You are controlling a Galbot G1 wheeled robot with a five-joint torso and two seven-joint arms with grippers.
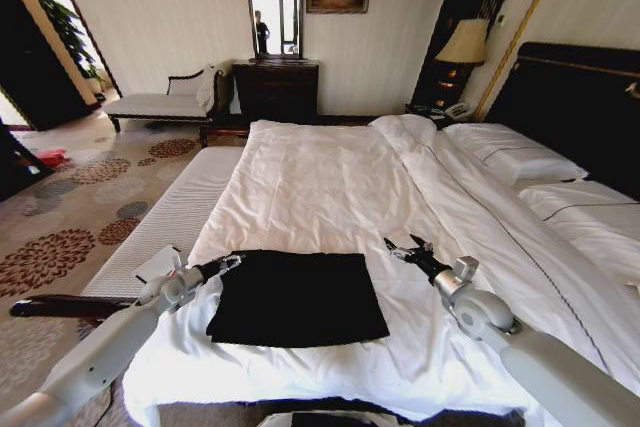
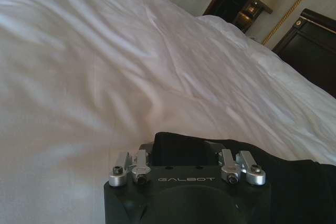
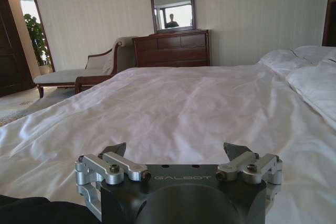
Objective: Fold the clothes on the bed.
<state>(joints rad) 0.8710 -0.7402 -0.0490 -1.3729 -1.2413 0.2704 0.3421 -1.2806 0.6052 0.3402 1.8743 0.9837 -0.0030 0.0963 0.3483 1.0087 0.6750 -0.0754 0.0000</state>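
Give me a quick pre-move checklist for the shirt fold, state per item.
1. Black shirt lies flat on the bed, already folded to a rough rectangle: ok.
2. Left gripper at the shirt's far left corner, fabric between its fingers in the left wrist view: ok; whether it is clamped: not yet, still closing.
3. Right gripper open, over bare duvet beside the shirt's far right corner, holding nothing: ok.
4. Both grippers level with the shirt's far edge: ok.
5. Duvet beyond the shirt free of other items: ok.
6. Lettering side up or down: cannot tell, no print is visible.
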